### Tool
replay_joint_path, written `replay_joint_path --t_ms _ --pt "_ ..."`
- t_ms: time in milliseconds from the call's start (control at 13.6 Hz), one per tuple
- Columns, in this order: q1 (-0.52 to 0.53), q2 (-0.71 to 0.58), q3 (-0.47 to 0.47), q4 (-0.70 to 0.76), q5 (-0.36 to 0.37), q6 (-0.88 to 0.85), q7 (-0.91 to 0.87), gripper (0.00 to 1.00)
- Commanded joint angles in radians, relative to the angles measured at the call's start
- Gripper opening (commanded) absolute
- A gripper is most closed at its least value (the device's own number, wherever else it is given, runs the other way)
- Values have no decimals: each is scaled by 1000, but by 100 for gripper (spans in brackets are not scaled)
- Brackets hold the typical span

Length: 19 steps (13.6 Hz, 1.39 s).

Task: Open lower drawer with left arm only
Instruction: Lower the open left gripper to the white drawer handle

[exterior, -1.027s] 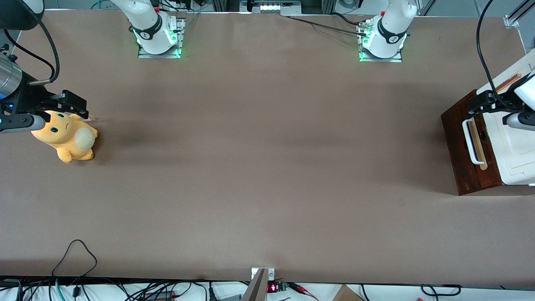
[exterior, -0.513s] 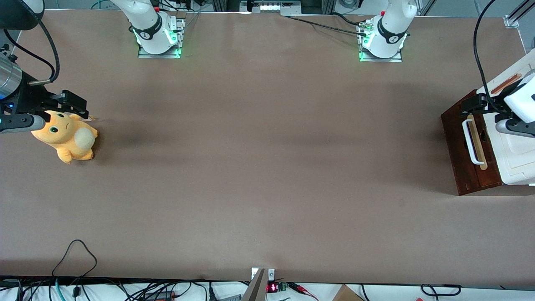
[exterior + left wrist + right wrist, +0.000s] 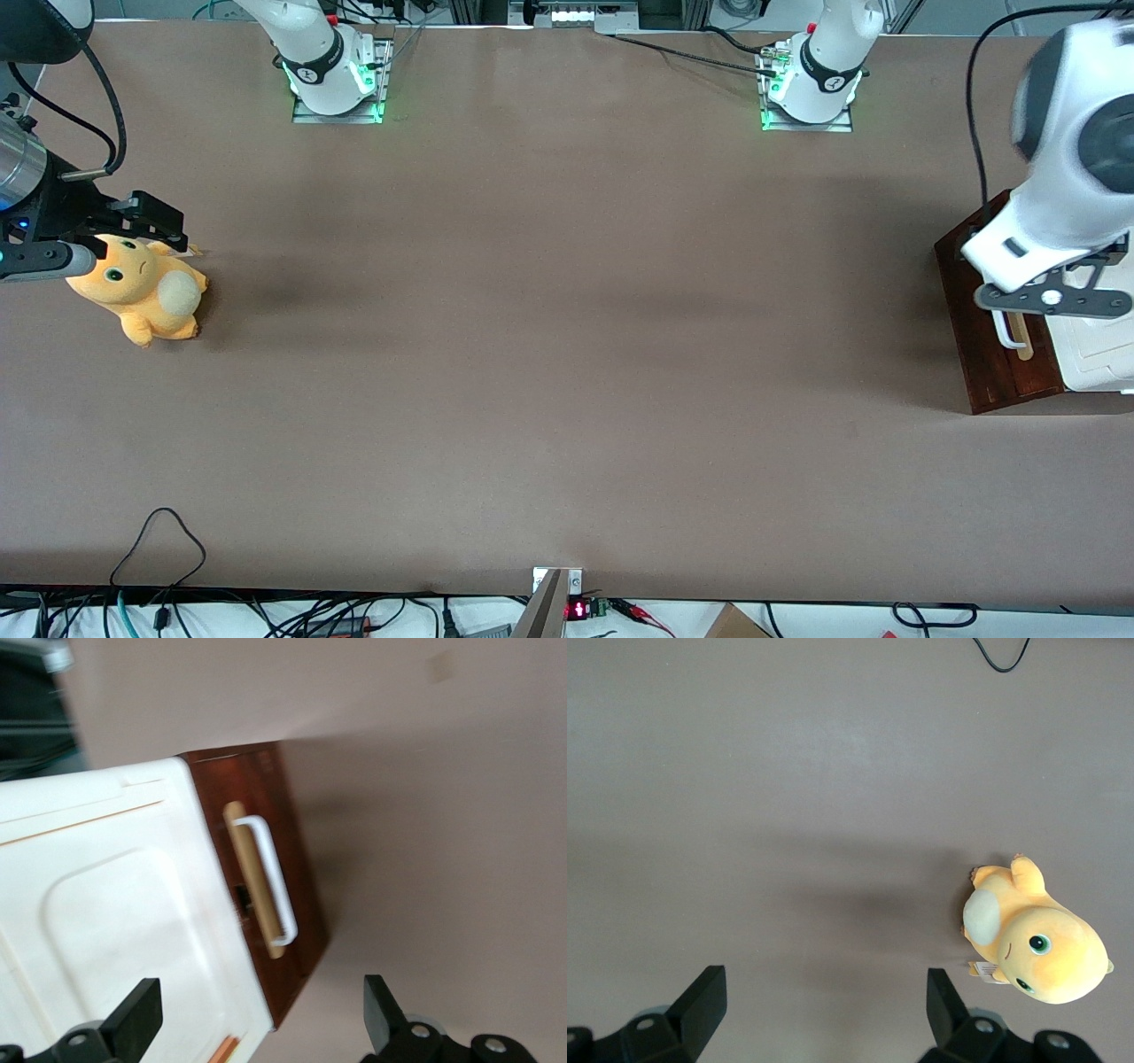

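The lower drawer (image 3: pixel 990 328) sits at the working arm's end of the brown desk (image 3: pixel 549 354), its dark reddish-brown front facing the middle of the desk; the front lies flush under the white cabinet (image 3: pixel 106 904), so the drawer reads as shut; a white loop handle (image 3: pixel 270 877) runs along a pale wood strip (image 3: pixel 251 877) on the front. The left arm (image 3: pixel 1059 168) reaches over the cabinet, and in the front view its white body covers most of the handle; the pincer (image 3: pixel 257 1028) hangs above the cabinet's edge and the drawer front, clear of the handle; its two black fingers (image 3: pixel 137 1014) stand wide apart with nothing between them. A yellow plush toy (image 3: pixel 142 288) lies toward the parked arm's end of the desk, well apart from the drawer. No writing or label can be read on the drawer, cabinet or toy.
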Motion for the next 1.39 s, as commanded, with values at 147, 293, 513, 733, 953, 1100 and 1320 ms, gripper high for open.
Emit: replay_joint_path --t_ms 147,293,513,733,953,1100,1320 --pt "15 91 -117 -110 290 -43 -359 100" --pt "15 140 -132 -190 400 -47 -506 96" --pt "17 189 -157 -311 528 -69 -717 95" --pt "23 264 -157 -394 573 -79 -858 90" --pt "24 314 -155 -401 667 -105 -897 87" --pt "23 332 -152 -401 755 -117 -897 87" --pt "24 390 -121 -395 798 -122 -927 87"
